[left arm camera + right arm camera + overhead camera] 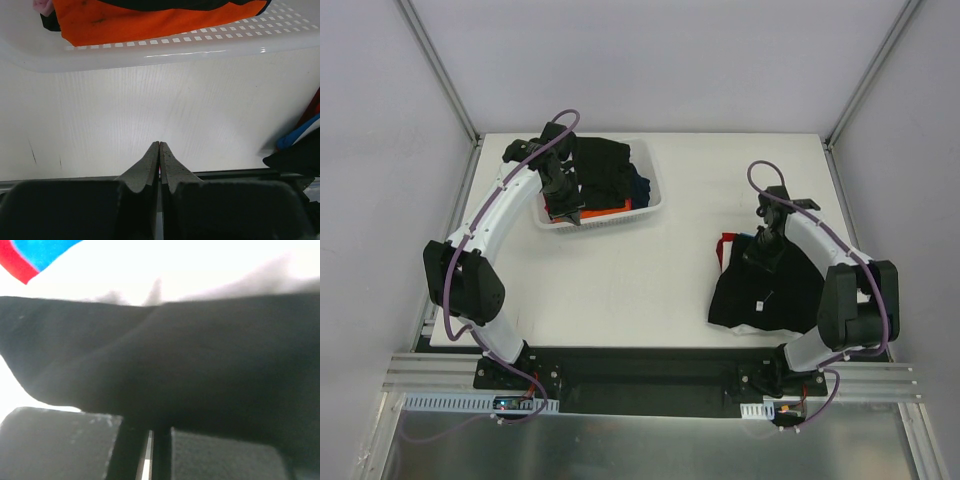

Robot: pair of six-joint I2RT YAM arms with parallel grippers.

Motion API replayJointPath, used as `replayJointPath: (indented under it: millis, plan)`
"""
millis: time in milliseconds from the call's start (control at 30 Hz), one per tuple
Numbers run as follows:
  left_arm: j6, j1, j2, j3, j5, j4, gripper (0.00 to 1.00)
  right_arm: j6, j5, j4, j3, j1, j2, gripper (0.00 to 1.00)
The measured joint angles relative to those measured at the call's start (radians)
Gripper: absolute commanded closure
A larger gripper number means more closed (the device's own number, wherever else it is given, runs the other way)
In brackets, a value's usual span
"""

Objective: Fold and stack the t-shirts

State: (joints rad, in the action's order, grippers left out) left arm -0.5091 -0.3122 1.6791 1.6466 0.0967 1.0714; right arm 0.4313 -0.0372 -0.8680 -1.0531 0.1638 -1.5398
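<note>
A black t-shirt (767, 292) lies at the table's right front, drawn up to a peak under my right gripper (763, 250). That gripper is shut on the black t-shirt (165, 360), whose cloth hides the fingertips in the right wrist view. A red, white and blue shirt (726, 246) pokes out beneath it on the left. More t-shirts, black (602, 160), orange (604, 212) and navy (639, 186), fill the white basket (651, 165). My left gripper (159, 145) is shut and empty, hanging above the bare table by the basket's near wall (150, 55), with the orange shirt (150, 20) behind it.
The basket stands at the back left of the white table (640, 270). Grey enclosure walls and metal posts surround the table. In the left wrist view, red, blue and black cloth (300, 145) shows at the right edge.
</note>
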Motion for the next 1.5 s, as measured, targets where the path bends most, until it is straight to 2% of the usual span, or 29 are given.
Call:
replayJointPath:
  millis: [267,733,1033,1233,1500]
  plan:
    - [-0.001,0.000,-0.003,-0.018,0.000,0.002,1.00,0.003,-0.024,-0.010,0.019,-0.076,0.029,0.99]
    - [-0.005,0.000,-0.006,-0.025,0.008,0.006,1.00,-0.067,-0.001,-0.057,0.065,-0.311,0.115,0.99]
    - [-0.004,0.000,-0.005,-0.017,0.015,0.007,1.00,-0.085,0.005,-0.065,0.101,-0.385,0.157,0.99]
    - [-0.004,0.000,-0.005,-0.017,0.026,0.007,1.00,-0.098,0.003,-0.064,0.102,-0.402,0.140,0.99]
    - [-0.004,0.000,-0.005,-0.017,0.025,0.009,1.00,-0.108,-0.020,-0.082,0.052,-0.449,0.042,0.99]
